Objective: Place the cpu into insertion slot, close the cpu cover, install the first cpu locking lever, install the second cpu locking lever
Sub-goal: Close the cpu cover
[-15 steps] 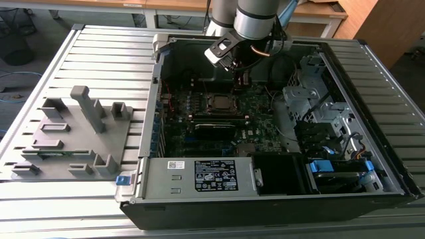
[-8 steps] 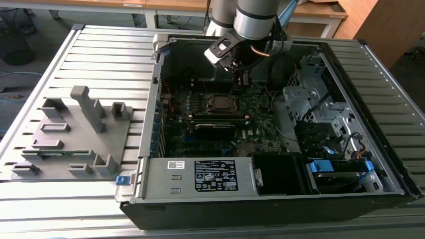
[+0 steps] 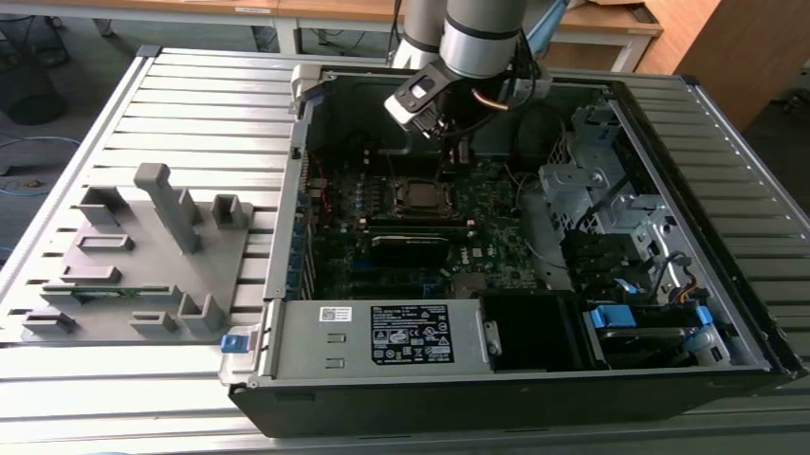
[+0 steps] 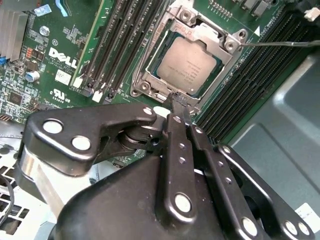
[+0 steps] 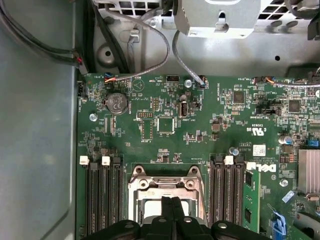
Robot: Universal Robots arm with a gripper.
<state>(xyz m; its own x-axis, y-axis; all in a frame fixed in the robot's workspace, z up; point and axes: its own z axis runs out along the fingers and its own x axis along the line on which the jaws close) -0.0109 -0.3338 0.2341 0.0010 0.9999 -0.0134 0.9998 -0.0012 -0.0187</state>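
The claw has its two black metal fingers pressed together, with nothing visible between them, and their tips sit right at the middle of one edge of the socket. The task's things therefore lie straight ahead of the tips, just beyond them. The chip already lies flat in the socket: a square with a dull, brushed grey top and faint print. Round it runs the cover, a thin silvery plate with a square window. It looks to be folded down over the chip's margins, though how firmly it seats I cannot tell. A thin wire rod, which I take for a locking lever, runs from one socket corner out across the black memory slots, its long axis crosswise to the fingers. In the exterior view the claw hangs over the far side of the socket inside the open computer case.
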